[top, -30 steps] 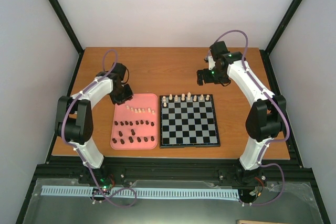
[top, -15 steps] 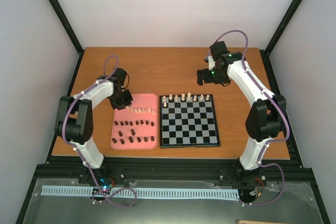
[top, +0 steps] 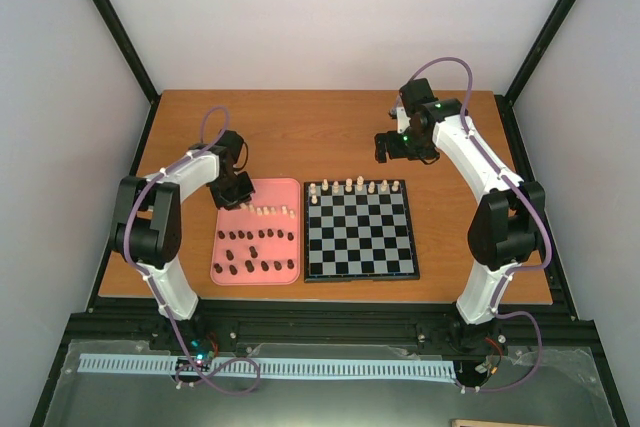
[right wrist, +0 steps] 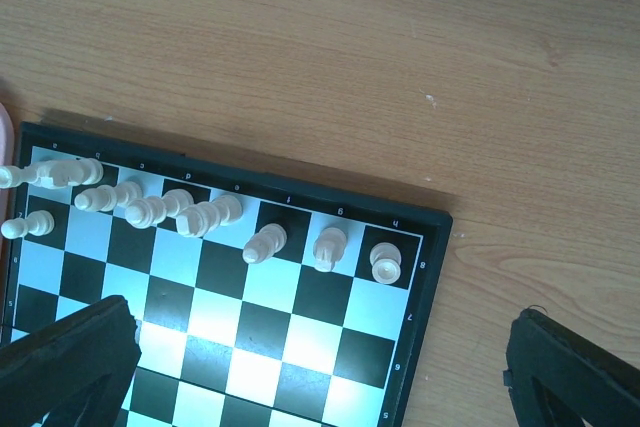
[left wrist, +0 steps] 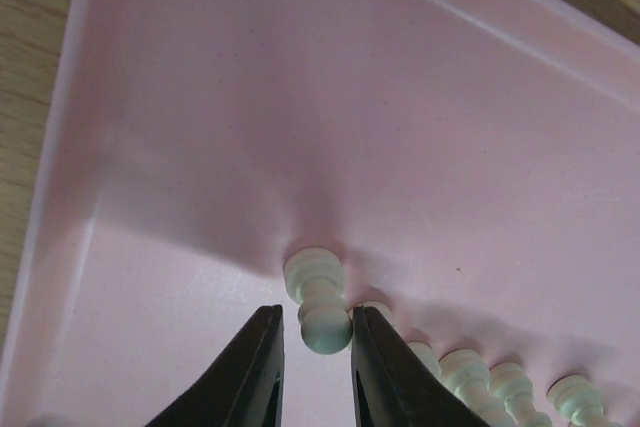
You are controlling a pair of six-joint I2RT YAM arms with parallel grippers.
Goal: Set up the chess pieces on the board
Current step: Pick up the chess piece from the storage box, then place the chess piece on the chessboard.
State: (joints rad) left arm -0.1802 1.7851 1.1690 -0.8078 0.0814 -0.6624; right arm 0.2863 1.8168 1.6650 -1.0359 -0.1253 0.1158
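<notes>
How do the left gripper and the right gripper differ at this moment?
The left gripper is low over the pink tray; the right gripper hangs near the far edge of the board. The left one's jaws stand narrow around a cream pawn; the right one's stand wide with nothing between. Both have dark fingers.

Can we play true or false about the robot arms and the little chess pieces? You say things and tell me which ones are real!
1. The dark pieces are all lying in the pink tray. True.
2. The right gripper is holding a pawn. False: it is wide open with nothing in it.
3. Cream pieces stand along the far row of the board. True.
4. The left gripper is over the board. False: it is down in the pink tray, its fingers on either side of a cream pawn.
</notes>
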